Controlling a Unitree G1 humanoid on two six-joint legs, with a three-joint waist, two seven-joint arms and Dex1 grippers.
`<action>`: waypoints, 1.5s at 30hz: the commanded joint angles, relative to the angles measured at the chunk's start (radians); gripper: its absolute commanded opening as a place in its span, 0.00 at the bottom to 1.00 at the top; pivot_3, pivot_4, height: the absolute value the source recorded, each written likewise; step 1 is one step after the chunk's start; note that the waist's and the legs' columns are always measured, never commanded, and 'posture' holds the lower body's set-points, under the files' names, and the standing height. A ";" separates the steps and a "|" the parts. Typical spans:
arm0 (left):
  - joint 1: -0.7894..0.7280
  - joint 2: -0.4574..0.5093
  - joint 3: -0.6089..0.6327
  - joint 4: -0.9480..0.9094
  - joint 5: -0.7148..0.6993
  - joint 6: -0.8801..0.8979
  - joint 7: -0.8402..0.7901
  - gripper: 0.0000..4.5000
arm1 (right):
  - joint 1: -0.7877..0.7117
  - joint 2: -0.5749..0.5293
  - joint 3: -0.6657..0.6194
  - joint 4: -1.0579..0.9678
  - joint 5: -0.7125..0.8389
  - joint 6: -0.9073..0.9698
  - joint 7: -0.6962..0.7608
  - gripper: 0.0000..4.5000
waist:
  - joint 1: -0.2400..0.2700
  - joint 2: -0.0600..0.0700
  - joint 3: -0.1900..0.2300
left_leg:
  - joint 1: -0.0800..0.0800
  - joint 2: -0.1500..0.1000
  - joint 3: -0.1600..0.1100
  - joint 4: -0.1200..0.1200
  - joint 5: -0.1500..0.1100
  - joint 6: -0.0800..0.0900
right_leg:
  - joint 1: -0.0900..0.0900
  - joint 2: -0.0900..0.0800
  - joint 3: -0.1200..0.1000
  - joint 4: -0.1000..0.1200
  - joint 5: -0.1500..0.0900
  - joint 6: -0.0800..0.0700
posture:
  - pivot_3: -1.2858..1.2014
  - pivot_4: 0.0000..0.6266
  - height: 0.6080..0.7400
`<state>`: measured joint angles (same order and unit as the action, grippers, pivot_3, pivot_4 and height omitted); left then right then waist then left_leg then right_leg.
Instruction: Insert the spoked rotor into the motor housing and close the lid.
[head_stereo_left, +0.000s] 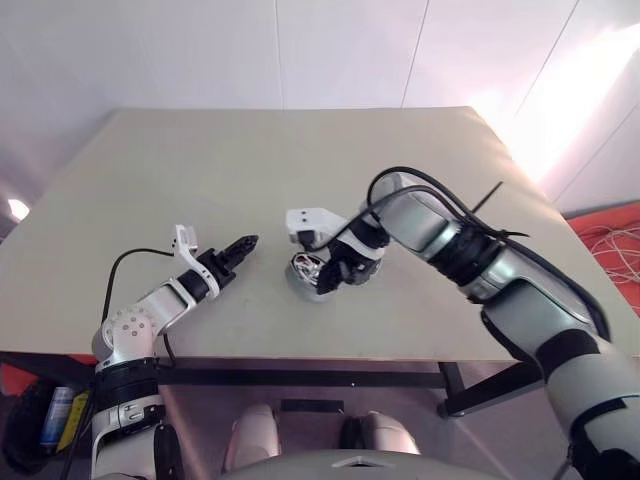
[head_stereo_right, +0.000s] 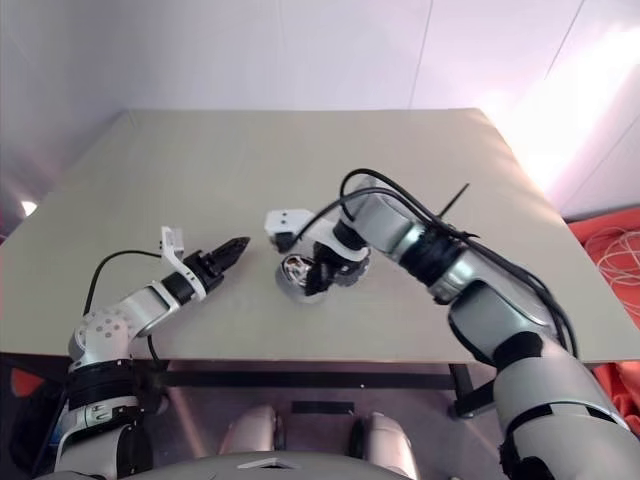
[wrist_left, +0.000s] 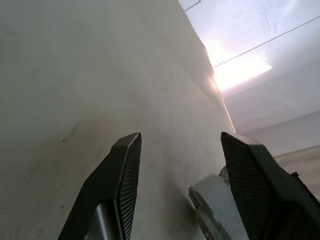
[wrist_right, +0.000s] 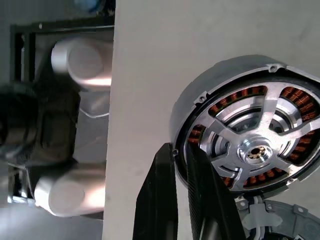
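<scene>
Table (head_stereo_left: 200, 180), beige, carries everything. Left gripper (head_stereo_left: 243, 246) low over it on the left, fingers (wrist_left: 125, 170) spread apart, nothing between them, aimed toward the centre. Motor housing (wrist_right: 197, 100) sits near the table's front edge at the centre, spoked rotor (wrist_right: 252, 145) already seated inside, copper windings and silver hub facing up. Lid (wrist_right: 280, 225) still open, joined at the housing's edge. Right gripper (wrist_right: 181, 165) angled down at the housing's rim, fingers closed on it.

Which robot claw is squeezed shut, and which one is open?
The right gripper is shut, its fingers pinching the rim of the motor housing. The left gripper hangs open over the table, holding nothing.
</scene>
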<state>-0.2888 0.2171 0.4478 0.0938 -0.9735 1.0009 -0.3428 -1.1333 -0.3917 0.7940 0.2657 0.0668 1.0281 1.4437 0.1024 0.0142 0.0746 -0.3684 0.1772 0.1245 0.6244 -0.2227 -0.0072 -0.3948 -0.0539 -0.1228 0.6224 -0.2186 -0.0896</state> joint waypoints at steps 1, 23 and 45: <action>-0.004 0.015 0.023 -0.045 -0.030 -0.010 0.003 0.60 | -0.051 0.051 -0.073 0.067 0.009 0.139 -0.095 0.00 | 0.008 0.000 0.000 | 0.000 0.000 0.000 0.000 0.000 -0.001 | 0.001 0.000 0.000 0.000 0.000 0.000 | 0.52 0.00 1.00; -0.009 0.032 0.026 -0.043 -0.030 -0.015 0.004 0.60 | -0.082 0.217 -0.147 0.230 0.082 0.245 -0.340 0.44 | 0.021 0.000 0.000 | 0.024 -0.002 -0.001 -0.014 0.006 -0.012 | 0.021 0.000 0.001 -0.005 -0.004 0.009 | 0.52 0.00 1.00; -0.069 0.053 -0.026 0.031 0.004 -0.020 -0.038 0.60 | -0.093 -0.030 -0.563 -0.063 0.228 -0.094 -0.336 0.81 | 0.046 -0.006 -0.002 | 0.022 -0.003 -0.001 -0.019 0.006 -0.013 | 0.022 0.000 0.001 -0.014 -0.004 0.012 | 0.52 0.00 1.00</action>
<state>-0.3390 0.2498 0.4238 0.1351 -0.9737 0.9994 -0.3604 -1.2771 -0.3759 0.2498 0.2703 0.3186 1.0928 1.0719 0.1479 0.0077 0.0724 -0.3448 0.1738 0.1237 0.6046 -0.2173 -0.0193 -0.3702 -0.0541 -0.1223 0.6060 -0.2220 -0.0759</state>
